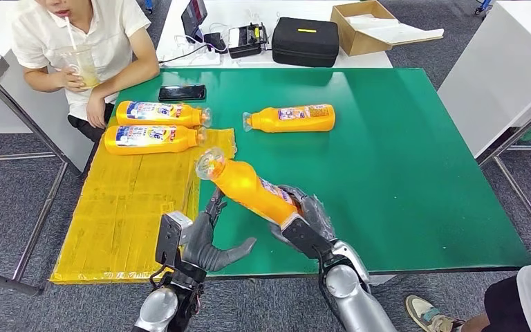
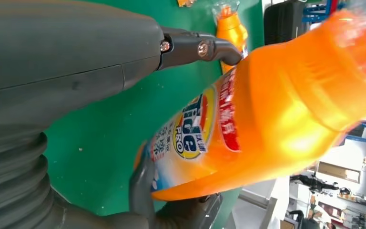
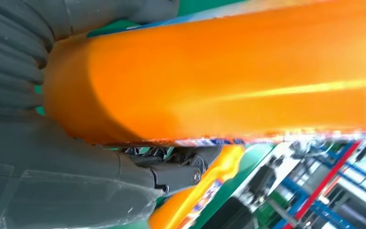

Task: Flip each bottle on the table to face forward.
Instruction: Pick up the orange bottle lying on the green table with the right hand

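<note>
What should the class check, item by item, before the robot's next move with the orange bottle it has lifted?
1. Right hand grips the held bottle at its base: ok.
2. Left hand free beside it: ok.
3. Label faces forward: cannot tell.
4. Bare green table below to set it down: ok.
5. Two bottles on the yellow mat and the single bottle lie apart from it: ok.
6. Person's arm rests on the far table corner: ok.

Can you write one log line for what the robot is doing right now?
right hand: holds bottle tilted above table | left hand: open, by bottle | three bottles lying
</note>
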`<state>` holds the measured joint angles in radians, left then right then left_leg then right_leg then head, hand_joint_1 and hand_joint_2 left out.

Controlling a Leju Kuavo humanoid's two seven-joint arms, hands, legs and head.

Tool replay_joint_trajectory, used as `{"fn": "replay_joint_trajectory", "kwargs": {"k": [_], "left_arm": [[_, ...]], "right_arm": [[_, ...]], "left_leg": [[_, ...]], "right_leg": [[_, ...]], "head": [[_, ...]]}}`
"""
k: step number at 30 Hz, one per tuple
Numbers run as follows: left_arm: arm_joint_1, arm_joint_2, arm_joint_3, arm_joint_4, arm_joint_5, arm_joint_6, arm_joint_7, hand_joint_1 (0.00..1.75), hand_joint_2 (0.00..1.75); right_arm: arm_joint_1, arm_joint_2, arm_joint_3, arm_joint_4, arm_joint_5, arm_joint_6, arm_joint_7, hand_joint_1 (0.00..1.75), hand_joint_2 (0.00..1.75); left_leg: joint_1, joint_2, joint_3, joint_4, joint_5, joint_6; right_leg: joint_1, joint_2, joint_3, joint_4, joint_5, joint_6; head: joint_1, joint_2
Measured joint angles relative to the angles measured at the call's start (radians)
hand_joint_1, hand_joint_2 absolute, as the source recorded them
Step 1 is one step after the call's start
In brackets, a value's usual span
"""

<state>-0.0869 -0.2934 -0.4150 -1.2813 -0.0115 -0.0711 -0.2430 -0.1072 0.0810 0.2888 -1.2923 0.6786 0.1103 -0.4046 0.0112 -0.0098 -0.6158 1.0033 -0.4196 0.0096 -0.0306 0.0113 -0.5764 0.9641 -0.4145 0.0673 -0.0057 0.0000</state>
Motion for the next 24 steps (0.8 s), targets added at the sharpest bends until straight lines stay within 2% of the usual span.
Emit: {"fn": "replay_joint_trajectory", "kwargs": {"k": [5,18,24], "left_arm": [[-0.001,0.000,0.000,0.000,0.036,-0.022,0.003,0.00,1.75],[-0.004,0.000,0.002,-0.027,0.167,-0.040,-0.028,0.00,1.75],[-0.005,-0.001,0.019,-0.027,0.383,-0.098,0.020,0.00,1.75]], "right_arm": [[-0.004,0.001,0.057,0.011,-0.002,-0.004,-0.031,1.74,1.75],[-0.022,0.003,0.157,0.076,-0.004,-0.018,-0.042,1.64,1.75],[-0.041,0.010,0.199,0.123,-0.002,-0.028,-0.077,1.57,1.75]], "left_leg": [[0.000,0.000,-0.001,0.000,0.000,0.000],[0.000,0.000,-0.001,0.000,0.000,0.000],[0.000,0.000,-0.001,0.000,0.000,0.000]], "right_leg": [[0.000,0.000,-0.001,0.000,0.000,0.000],[0.000,0.000,-0.001,0.000,0.000,0.000],[0.000,0.000,-0.002,0.000,0.000,0.000]], "head": [[0.000,0.000],[0.000,0.000],[0.000,0.000]]}}
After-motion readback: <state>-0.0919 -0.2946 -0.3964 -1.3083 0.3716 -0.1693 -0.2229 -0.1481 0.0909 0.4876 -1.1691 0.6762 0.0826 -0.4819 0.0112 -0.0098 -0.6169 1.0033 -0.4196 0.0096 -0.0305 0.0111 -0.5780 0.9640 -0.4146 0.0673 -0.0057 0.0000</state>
